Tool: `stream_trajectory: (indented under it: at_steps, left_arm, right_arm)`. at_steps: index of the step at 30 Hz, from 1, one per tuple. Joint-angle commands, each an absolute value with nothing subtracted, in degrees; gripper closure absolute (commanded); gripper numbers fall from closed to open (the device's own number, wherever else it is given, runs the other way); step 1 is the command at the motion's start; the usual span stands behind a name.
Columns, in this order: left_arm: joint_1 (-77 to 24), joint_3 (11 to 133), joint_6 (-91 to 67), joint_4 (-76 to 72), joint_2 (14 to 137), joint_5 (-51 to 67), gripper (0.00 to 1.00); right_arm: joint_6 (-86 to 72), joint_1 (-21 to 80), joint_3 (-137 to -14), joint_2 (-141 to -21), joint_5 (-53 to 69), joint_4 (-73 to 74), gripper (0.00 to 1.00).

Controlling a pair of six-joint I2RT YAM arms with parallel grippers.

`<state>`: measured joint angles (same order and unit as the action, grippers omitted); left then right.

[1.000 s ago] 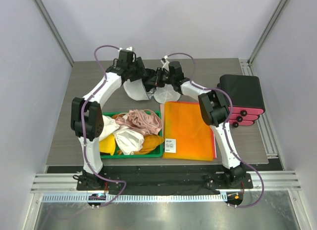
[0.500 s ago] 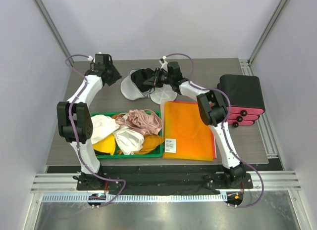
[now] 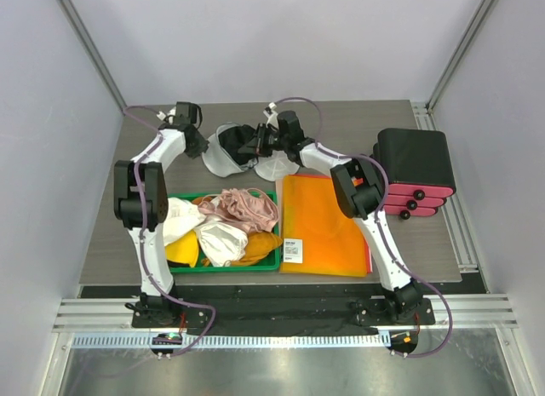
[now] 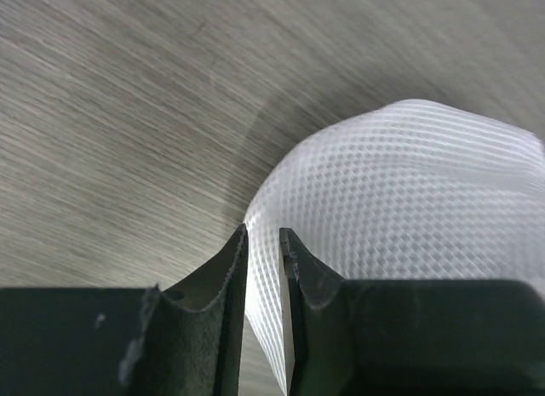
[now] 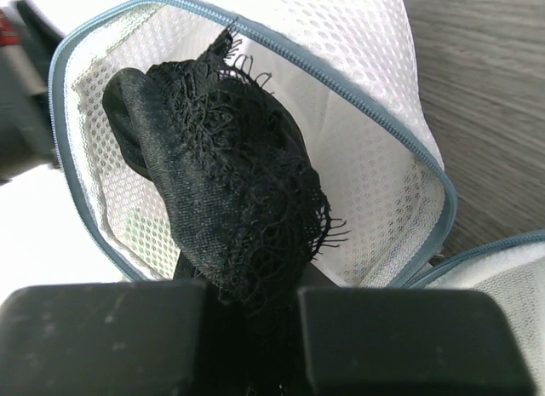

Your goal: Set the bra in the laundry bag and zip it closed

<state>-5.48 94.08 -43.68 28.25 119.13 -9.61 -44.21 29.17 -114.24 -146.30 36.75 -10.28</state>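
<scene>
My left gripper (image 4: pixel 262 234): clenched on a fold of bag (image 4: pixel 400 209) mesh, bag bulging toward 2 o'clock | my right gripper (image 5: pixel 251 304): grasping bra (image 5: pixel 230 209), lace reaching toward 12 o'clock inside the bag's unzipped mouth | bag on table (image 3: pixel 111 234), flap (image 3: pixel 279 166) open at its 3 o'clock | green tray (image 3: pixel 277 243) at bag's 6 o'clock, apart.

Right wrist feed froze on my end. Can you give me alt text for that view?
The right gripper holds a black lacy bra between its fingers, the bra sitting in the open mouth of the white mesh laundry bag, whose blue-grey zipper rim is unzipped. Grey wood-grain table shows at the upper right.
</scene>
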Motion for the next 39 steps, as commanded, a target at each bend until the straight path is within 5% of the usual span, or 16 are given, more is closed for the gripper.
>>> stream_trajectory:
  at_steps: [1, 25, 35, 39]
  left_arm:
    - [-4.92, 95.8, -44.74, 28.22, 121.72, -8.81, 0.79]
    - [-7.47, 89.4, -46.49, 18.29, 120.16, -0.18, 0.79]
    - [-7.38, 79.02, -43.51, 14.94, 106.11, -6.67, 0.4]
    - [-7.47, 79.27, -41.41, 15.2, 102.4, -7.91, 0.24]
  right_arm:
    - [-44.47, 29.53, -117.51, -146.07, 36.91, -10.72, 0.99]
    - [-42.98, 31.55, -130.16, -155.74, 31.65, -3.35, 0.94]
    - [-39.46, 31.64, -129.82, -155.83, 29.8, -0.35, 0.8]
    - [-38.41, 31.9, -129.55, -154.69, 29.18, 2.02, 0.66]
